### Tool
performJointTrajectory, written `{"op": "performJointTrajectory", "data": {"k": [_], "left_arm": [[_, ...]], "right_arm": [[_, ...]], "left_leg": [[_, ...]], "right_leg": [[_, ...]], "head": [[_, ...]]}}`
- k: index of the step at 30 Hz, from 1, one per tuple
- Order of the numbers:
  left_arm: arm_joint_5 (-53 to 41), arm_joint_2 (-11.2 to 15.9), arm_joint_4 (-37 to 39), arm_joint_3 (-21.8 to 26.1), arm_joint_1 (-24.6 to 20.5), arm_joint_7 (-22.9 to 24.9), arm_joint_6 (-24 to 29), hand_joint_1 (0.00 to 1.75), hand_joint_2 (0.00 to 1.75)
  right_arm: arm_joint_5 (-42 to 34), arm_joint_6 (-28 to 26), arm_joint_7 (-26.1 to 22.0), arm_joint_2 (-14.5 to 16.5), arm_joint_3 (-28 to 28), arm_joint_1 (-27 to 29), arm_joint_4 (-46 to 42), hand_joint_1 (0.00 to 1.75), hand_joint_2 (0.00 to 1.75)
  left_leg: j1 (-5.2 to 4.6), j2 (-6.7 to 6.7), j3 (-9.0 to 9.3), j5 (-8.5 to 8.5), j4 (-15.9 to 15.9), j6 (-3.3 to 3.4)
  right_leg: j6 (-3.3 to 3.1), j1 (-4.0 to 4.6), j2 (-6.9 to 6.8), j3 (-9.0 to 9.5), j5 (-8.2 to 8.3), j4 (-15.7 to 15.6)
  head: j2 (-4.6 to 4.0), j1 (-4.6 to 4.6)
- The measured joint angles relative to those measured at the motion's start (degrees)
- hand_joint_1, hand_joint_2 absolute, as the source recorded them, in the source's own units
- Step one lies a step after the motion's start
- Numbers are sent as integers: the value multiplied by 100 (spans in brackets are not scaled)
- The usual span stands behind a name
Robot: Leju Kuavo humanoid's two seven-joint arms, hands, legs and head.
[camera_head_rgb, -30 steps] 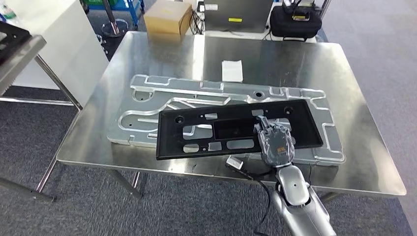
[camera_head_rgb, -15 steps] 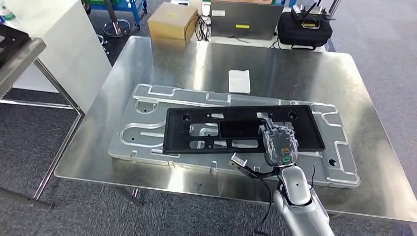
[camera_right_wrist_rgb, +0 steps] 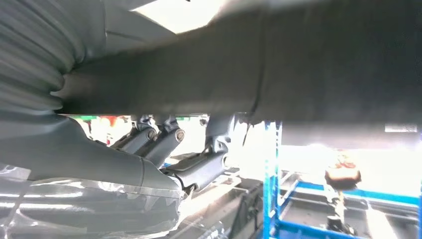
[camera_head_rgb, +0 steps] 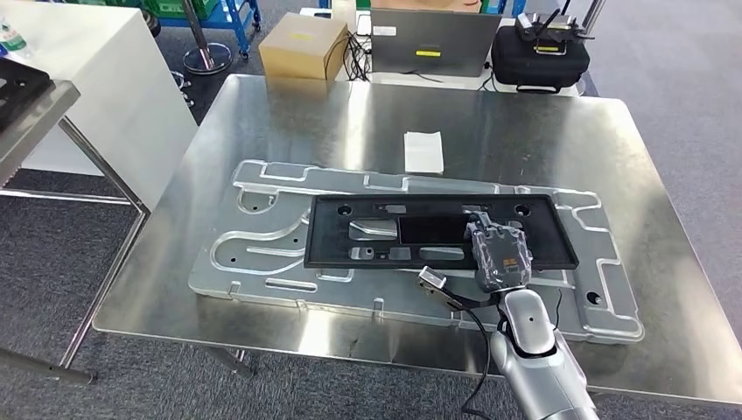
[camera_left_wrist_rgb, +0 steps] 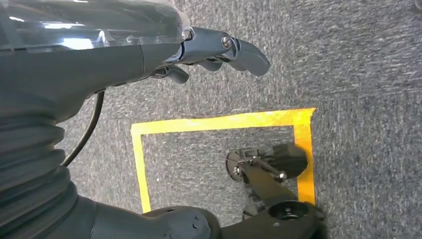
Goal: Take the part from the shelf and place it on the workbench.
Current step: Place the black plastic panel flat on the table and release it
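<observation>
The part is a long black panel with several cutouts. It sits level over the silver fixture plate on the steel workbench. My right hand grips the panel's near edge, right of its middle. In the right wrist view the dark panel crosses close overhead, with my fingers wrapped under it. I cannot tell whether the panel rests on the plate or hovers just above it. My left hand hangs over grey carpet, fingers loosely apart, holding nothing.
A white paper slip lies on the bench beyond the plate. A cardboard box, a grey case and a black bag stand on a table behind. The shelf's edge and a white cabinet are at the left.
The view has shifted. Relative to the fixture plate, the panel has swung from tilted to square and moved right and farther in, still in my right hand.
</observation>
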Motion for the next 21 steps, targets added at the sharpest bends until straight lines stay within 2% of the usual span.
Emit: {"op": "performJointTrajectory", "data": {"k": [2, 4, 5, 6, 8, 9, 10, 11, 12, 13, 15, 16, 17, 19, 20, 21], "left_arm": [[-9, 1, 0, -4, 4, -5, -33, 0, 0], [-1, 1, 0, -6, 15, -19, -47, 0, 0], [9, 2, 0, -6, 13, -29, -47, 0, 0], [20, 2, 0, -5, 5, -39, -47, 0, 0], [32, 4, 0, -5, -2, -52, -50, 0, 0], [36, 4, 0, -4, 0, -55, -52, 0, 0], [36, 4, 0, -4, 5, -55, -55, 0, 0], [37, 4, 0, -4, 9, -55, -56, 0, 0], [37, 4, 0, -4, 11, -55, -56, 0, 0], [37, 2, 0, -4, 12, -55, -58, 0, 0], [37, -12, 0, -4, 9, -56, -64, 0, 0], [37, -18, 0, -4, 7, -57, -67, 0, 0], [40, -22, 0, -4, 6, -57, -68, 0, 0], [49, -16, 0, -4, 7, -57, -69, 0, 0], [57, -11, 0, -4, 9, -57, -72, 0, 0], [67, -6, 0, -3, 11, -57, -81, 0, 0]], "right_arm": [[-51, -44, -50, 2, -45, -62, 170, 0, 175], [-72, -97, -81, 4, -78, -94, 301, 0, 175], [-77, -122, -88, 9, -93, -106, 352, 0, 175], [-81, -138, -94, 13, -106, -115, 395, 0, 175], [-89, -180, -102, 20, -123, -124, 471, 0, 175], [-92, -197, -104, 20, -131, -125, 503, 0, 175], [-97, -211, -104, 20, -141, -127, 529, 0, 175], [-98, -214, -104, 21, -151, -133, 547, 0, 175], [-100, -215, -104, 22, -160, -144, 560, 0, 175], [-101, -216, -104, 23, -168, -161, 567, 0, 175], [-101, -217, -105, 32, -175, -202, 576, 0, 175], [-101, -217, -106, 38, -177, -218, 580, 0, 175], [-101, -216, -106, 44, -178, -227, 585, 0, 175], [-101, -214, -106, 56, -179, -232, 593, 0, 175], [-101, -208, -106, 67, -179, -230, 595, 0, 175], [-101, -199, -106, 78, -179, -228, 595, 0, 175]], "left_leg": [[-27, -2, 12, 0, -69, 103], [-19, 1, 30, 83, -81, 197], [-14, 4, 35, 102, -96, 234], [-9, 6, 38, 115, -110, 268], [-21, 7, 32, 116, -112, 302], [-31, 7, 31, 114, -112, 308], [-40, 6, 34, 114, -112, 311], [-47, 4, 40, 113, -112, 311], [-54, 1, 50, 112, -112, 310], [-58, -1, 62, 111, -112, 308], [-75, 0, 75, 103, -112, 280], [-76, 1, 77, 100, -113, 257], [-75, 3, 81, 99, -121, 225], [-68, 4, 93, 85, -117, 160], [-69, 5, 72, 16, -44, 131], [-69, 6, 7, -122, 132, 107]], "right_leg": [[72, 12, 0, -21, -4, 19], [136, 4, 0, -26, -46, 48], [161, -5, -2, -66, -129, 153], [183, -12, -4, -163, -279, 379], [214, -16, -9, -499, -661, 1132], [222, -16, -9, -660, -790, 1481], [220, -14, -9, -740, -812, 1655], [206, -10, -10, -701, -722, 1591], [179, -2, -9, -551, -551, 1312], [133, 16, -10, -321, -354, 884], [43, 67, -22, 44, -137, 184], [14, 92, -26, 123, -114, 22], [1, 109, -29, 132, -126, -13], [-29, 93, -32, 159, -85, -75], [-56, 72, -42, 181, -52, -114], [-80, 47, -56, 201, -18, -152]], "head": [[0, -7], [0, -4], [0, 4], [-1, 9], [-1, 21], [-1, 21], [-1, 21], [0, 21], [-1, 22], [-1, 22], [-1, 19], [-1, 20], [-1, 23], [-1, 27], [-1, 24], [-1, 13]]}}
